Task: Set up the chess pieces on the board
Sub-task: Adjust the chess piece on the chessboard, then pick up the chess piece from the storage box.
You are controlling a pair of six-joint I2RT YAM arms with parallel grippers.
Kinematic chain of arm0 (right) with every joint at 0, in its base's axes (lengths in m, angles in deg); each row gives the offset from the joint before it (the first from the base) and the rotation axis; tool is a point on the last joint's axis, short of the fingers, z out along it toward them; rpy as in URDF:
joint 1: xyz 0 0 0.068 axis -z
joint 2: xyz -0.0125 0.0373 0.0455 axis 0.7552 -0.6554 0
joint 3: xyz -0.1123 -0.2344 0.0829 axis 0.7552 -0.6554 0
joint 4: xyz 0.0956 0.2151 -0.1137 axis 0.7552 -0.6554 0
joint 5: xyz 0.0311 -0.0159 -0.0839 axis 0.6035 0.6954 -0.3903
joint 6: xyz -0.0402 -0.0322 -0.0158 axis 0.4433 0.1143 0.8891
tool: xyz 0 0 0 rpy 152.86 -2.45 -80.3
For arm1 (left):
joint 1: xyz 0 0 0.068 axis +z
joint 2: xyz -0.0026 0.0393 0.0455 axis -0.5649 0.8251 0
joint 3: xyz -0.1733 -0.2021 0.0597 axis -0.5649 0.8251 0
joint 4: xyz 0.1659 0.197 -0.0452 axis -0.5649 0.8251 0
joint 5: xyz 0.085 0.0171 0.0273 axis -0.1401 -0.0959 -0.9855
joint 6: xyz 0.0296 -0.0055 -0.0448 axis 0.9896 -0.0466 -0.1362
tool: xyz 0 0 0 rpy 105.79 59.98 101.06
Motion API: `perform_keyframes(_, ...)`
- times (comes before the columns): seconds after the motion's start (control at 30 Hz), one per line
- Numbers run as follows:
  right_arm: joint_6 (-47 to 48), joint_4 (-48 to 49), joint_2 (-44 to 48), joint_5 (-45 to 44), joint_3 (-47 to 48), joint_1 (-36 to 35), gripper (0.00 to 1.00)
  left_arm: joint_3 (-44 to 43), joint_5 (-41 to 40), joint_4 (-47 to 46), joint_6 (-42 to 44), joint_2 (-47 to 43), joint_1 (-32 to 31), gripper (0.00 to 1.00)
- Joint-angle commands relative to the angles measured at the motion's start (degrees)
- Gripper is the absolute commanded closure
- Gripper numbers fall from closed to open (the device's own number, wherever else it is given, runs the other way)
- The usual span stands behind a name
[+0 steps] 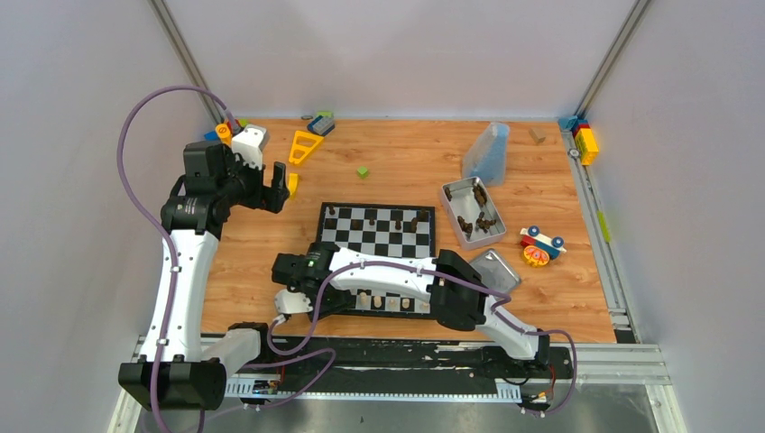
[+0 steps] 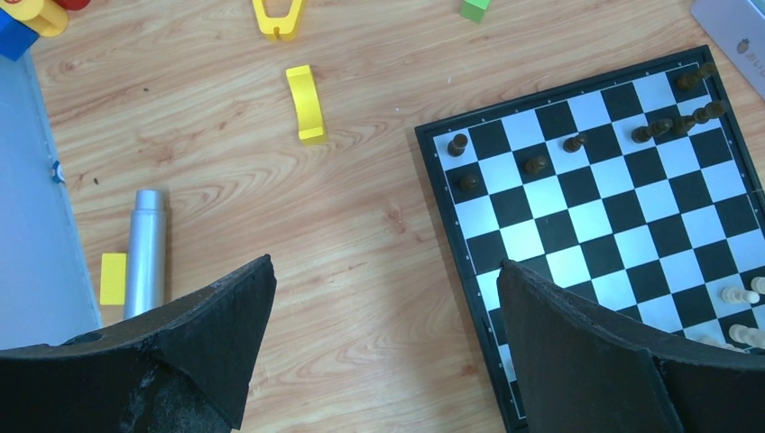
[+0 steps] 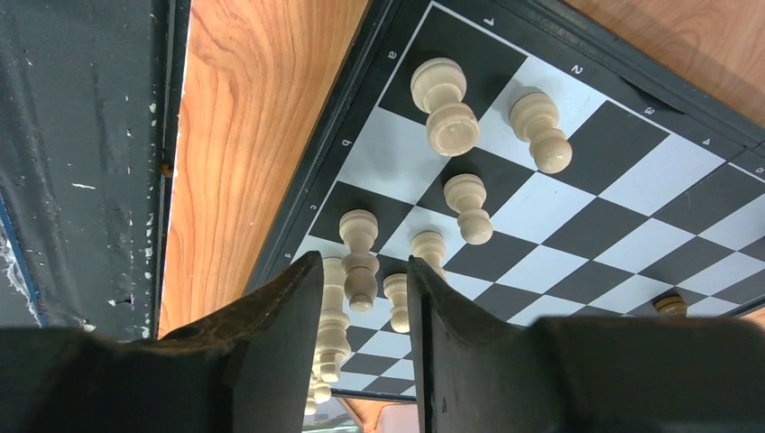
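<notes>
– Right gripper (image 3: pixel 363 271) sat low over the board's (image 3: pixel 577 207) 7 o'clock corner, fingers close, only a narrow slot between them. Pinching anything?
– Couldn't tell. Cream pieces (image 3: pixel 448 113) showed through the slot, but the fingers cut off parts of some.
– And from above?
– Its arm hid most of the near rows. Dark pieces (image 2: pixel 536 164) stood along the far rows, a few bunched at 1 o'clock; more lay in the tray (image 1: pixel 458 183) at the board's 2 o'clock.
– Room there?
– Tight: a thin strip of wood between the board's border and the black rail (image 3: pixel 81 162) at 9 o'clock in the wrist view.
– Left gripper (image 2: pixel 386 264)?
– Spread wide, holding nothing, above bare wood at the board's 10 o'clock, a cylinder (image 2: pixel 146 253) lying at 9 o'clock of its left finger.
</notes>
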Motion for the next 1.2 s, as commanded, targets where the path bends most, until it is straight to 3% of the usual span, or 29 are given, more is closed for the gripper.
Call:
perform_keyframes(0.0,-1.7,2.0,2.7,-0.2,2.4,-0.3,0.58,-0.6,-0.8,-1.0,1.4,-1.2,0.4,0.0)
perform_keyframes(0.23,-5.1,3.2,9.8,3.6,2.8,1.4,0.58,-2.8,-0.7,0.2,2.2,0.5,0.4,0.0)
perform_keyframes(0.4,-8.3,6.8,18.7,7.8,-2.9,5.1,0.58,-2.8,0.9,-0.5,1.9,1.0,0.4,0.0)
perform_keyframes(0.67,-11.4,12.4,35.0,16.8,-21.8,15.6,0.57,1.5,6.7,-5.1,2.3,-1.5,0.4,0.0)
perform_keyframes(0.9,-12.2,14.6,48.4,26.3,-42.2,33.0,0.58,5.8,20.4,-6.8,4.6,-2.9,0.4,0.0)
perform_keyframes(1.07,-10.4,16.3,57.7,27.7,-57.9,41.9,0.6,7.1,28.6,-6.2,8.4,-3.0,0.4,0.0)
perform_keyframes(1.17,-8.3,15.2,61.3,27.2,-65.2,45.7,0.61,8.7,29.1,-7.1,9.4,-3.6,0.4,0.0)
